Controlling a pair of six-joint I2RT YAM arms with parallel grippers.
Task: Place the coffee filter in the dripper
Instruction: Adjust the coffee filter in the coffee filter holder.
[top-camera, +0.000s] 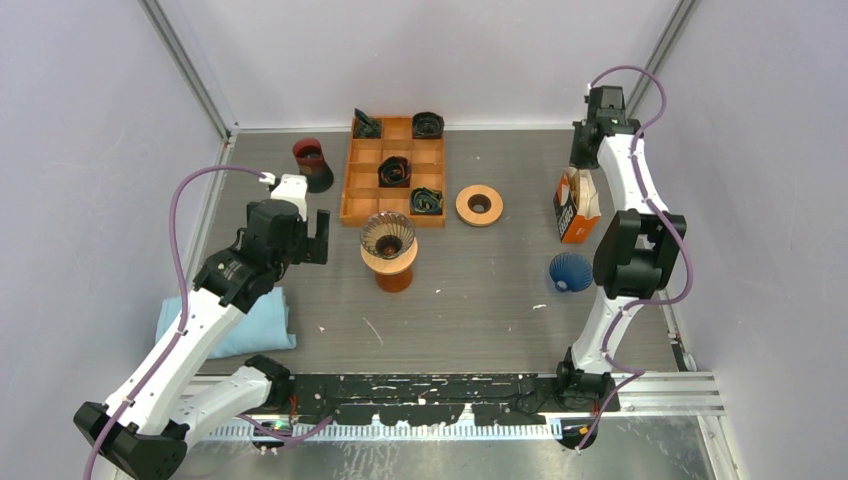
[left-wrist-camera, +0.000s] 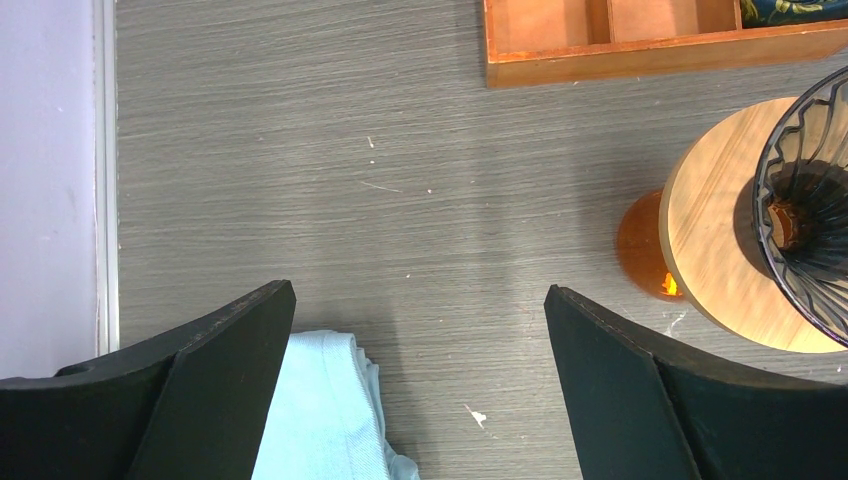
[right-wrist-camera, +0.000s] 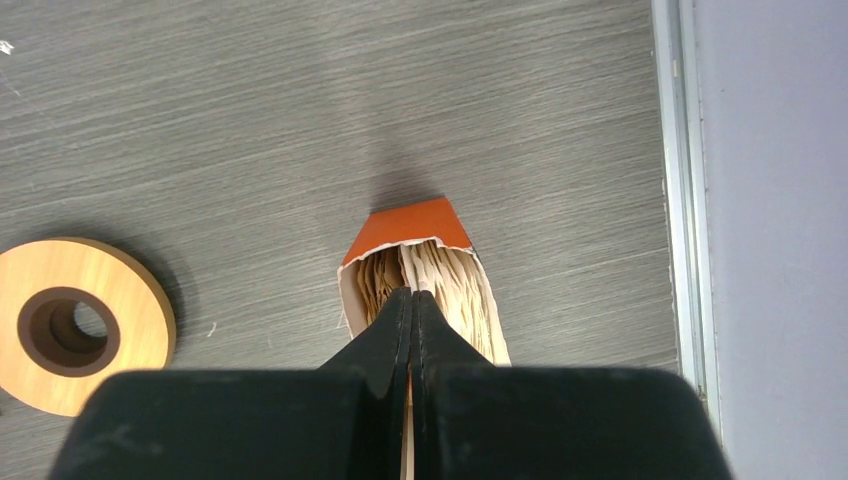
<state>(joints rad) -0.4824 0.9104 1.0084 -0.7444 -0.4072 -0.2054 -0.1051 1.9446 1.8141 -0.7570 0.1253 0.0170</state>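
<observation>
Right jaws are pressed shut, tips down in the open top of the orange box (right-wrist-camera: 408, 228) among the paper filters (right-wrist-camera: 455, 290). Whether a sheet is pinched between them cannot be told. The box stands at the right side of the desk (top-camera: 470, 300), near the far end, with the filters bunched upright inside it. None of them is in the dripper (top-camera: 388, 235).

Left jaws are wide apart with nothing between them, held above bare desk just left of the dripper. The dripper is dark, ribbed glass. It sits in a wooden collar (left-wrist-camera: 715, 250) on an amber base (left-wrist-camera: 640, 245), near the middle of the desk and just in front of the tray (top-camera: 366, 182). Its cone looks bare inside.

A wooden ring (top-camera: 479, 205) lies flat between the tray and the box, apart from both. The tray has several compartments, and dark items sit in four of them. A dark red cup (top-camera: 312, 163) stands left of the tray. A blue ribbed cone (top-camera: 570, 272) lies on its side near the right arm. A light blue cloth (top-camera: 245, 320) lies folded under the left arm, one corner showing beneath the left jaws.
</observation>
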